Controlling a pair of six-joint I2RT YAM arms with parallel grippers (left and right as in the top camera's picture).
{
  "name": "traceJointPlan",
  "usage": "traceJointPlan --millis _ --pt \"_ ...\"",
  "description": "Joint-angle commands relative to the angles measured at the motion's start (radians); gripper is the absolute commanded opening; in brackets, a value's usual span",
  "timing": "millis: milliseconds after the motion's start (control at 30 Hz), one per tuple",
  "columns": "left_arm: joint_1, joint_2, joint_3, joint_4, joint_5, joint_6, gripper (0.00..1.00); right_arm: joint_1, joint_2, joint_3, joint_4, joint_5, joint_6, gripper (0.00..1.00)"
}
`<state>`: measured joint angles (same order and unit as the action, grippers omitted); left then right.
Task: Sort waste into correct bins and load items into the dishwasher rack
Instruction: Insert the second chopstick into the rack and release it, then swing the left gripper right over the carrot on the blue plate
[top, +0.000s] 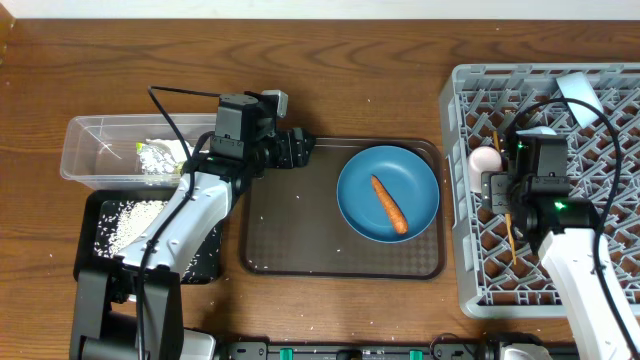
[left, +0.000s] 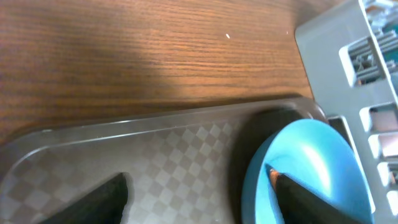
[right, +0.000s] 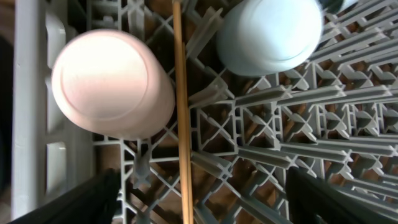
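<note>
My left gripper (top: 298, 150) hovers open over the brown tray's left end; nothing sits between its fingers (left: 106, 199). To its right the round blue plate (top: 388, 193) lies on that tray with an orange carrot piece (top: 389, 203) on it. Over the grey dishwasher rack (top: 600, 250) my right gripper (right: 199, 208) is open, with a wooden chopstick (right: 181, 124) lying loose on the lattice between its fingers. An upturned pink cup (right: 112, 84) and a pale blue cup (right: 270, 34) rest in the rack just beyond. The clear tub (top: 100, 145) holds a foil wrapper (top: 160, 155). Rice (top: 130, 222) lies in the black tray (top: 95, 255).
The brown serving tray (top: 300, 240) sits between the bins and the rack. The rack's grey wall (left: 336, 43) rises just past the plate (left: 311, 155) in the left wrist view. A few rice grains dot the wooden table.
</note>
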<state>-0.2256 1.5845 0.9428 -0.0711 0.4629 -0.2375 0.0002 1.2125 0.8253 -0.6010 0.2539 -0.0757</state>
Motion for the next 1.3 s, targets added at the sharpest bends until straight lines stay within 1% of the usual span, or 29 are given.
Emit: traceJointPlan --millis 0,33,67,233,400,800,967,1067,1133,1167,1267 --pt "0.000 0.004 -0.003 0.005 -0.012 -0.011 0.99 -0.006 -0.060 0.019 -0.001 -0.012 0.088 0.95" --pt "0.000 0.004 -0.003 0.007 -0.012 -0.011 0.98 -0.006 -0.070 0.019 -0.005 -0.011 0.109 0.99" --pt "0.000 0.004 -0.003 0.008 -0.011 -0.011 0.98 -0.006 -0.081 0.019 -0.006 -0.011 0.126 0.99" --pt "0.000 0.003 -0.003 0.008 -0.011 -0.011 0.98 -0.006 -0.119 0.019 -0.021 -0.015 0.131 0.99" --pt "0.000 0.003 -0.003 0.008 -0.011 -0.011 0.98 -0.006 -0.121 0.018 -0.040 -0.129 0.131 0.99" --pt "-0.005 0.003 -0.003 0.008 -0.005 -0.019 0.99 -0.006 -0.121 0.018 -0.040 -0.131 0.131 0.99" --pt "-0.046 -0.018 -0.003 0.003 -0.004 -0.027 1.00 -0.006 -0.121 0.018 -0.040 -0.131 0.131 0.99" --pt "-0.087 -0.037 -0.003 -0.024 -0.004 -0.028 0.98 -0.006 -0.121 0.018 -0.040 -0.131 0.131 0.99" --pt "-0.119 -0.057 -0.003 -0.066 -0.001 -0.064 0.98 -0.006 -0.121 0.018 -0.040 -0.131 0.131 0.99" --pt "-0.137 -0.072 -0.003 -0.094 0.018 -0.089 0.98 -0.006 -0.121 0.018 -0.040 -0.131 0.131 0.99" --pt "-0.184 -0.125 -0.003 -0.134 0.160 -0.115 0.98 -0.006 -0.121 0.018 -0.040 -0.131 0.131 0.99"
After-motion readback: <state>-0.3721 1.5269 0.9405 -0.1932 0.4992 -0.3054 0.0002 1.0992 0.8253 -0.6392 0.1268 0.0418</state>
